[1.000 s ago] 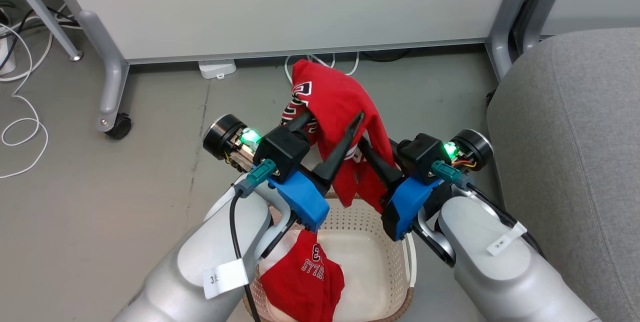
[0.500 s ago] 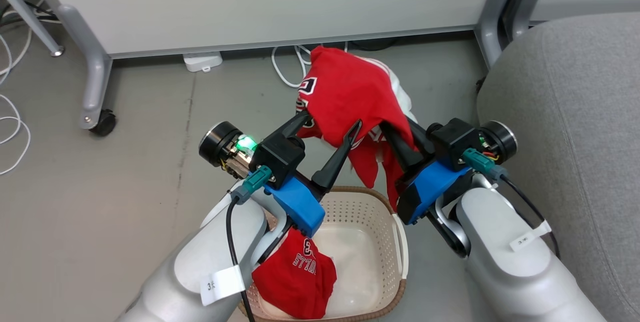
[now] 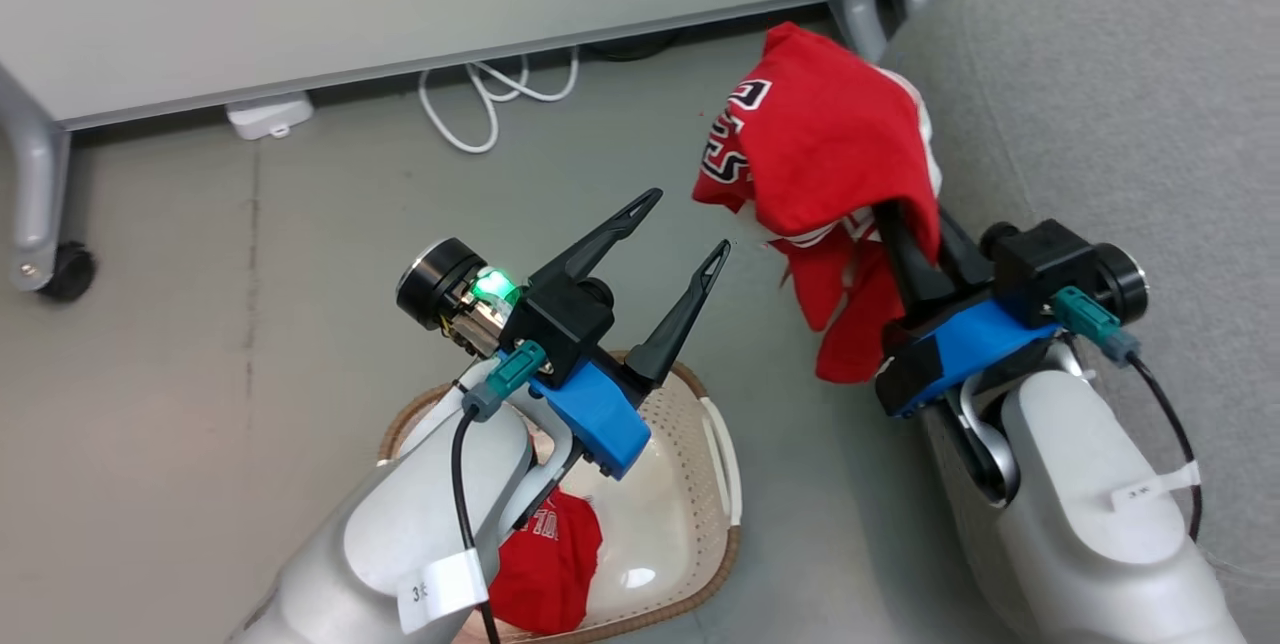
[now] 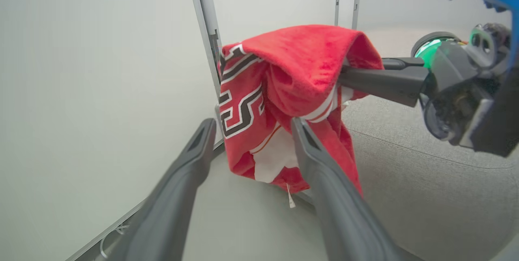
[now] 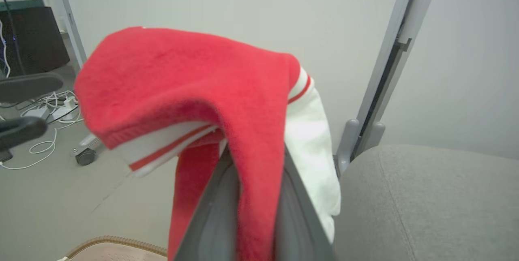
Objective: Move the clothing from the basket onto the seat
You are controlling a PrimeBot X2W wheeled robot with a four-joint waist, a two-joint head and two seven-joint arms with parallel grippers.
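Soft, limp, light red jersey (image 3: pixel 820 144), bunched in the closed right jaws, hanging just beside the edge of the seat (image 3: pixel 1100 74). Second jersey (image 3: pixel 545 564) in the basket (image 3: pixel 685 414), well apart from the seat; best pinched at a raised fold. Left jaws wide open, empty.

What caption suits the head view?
Right jaws hold one red jersey near the grey seat; second jersey lies in basket.
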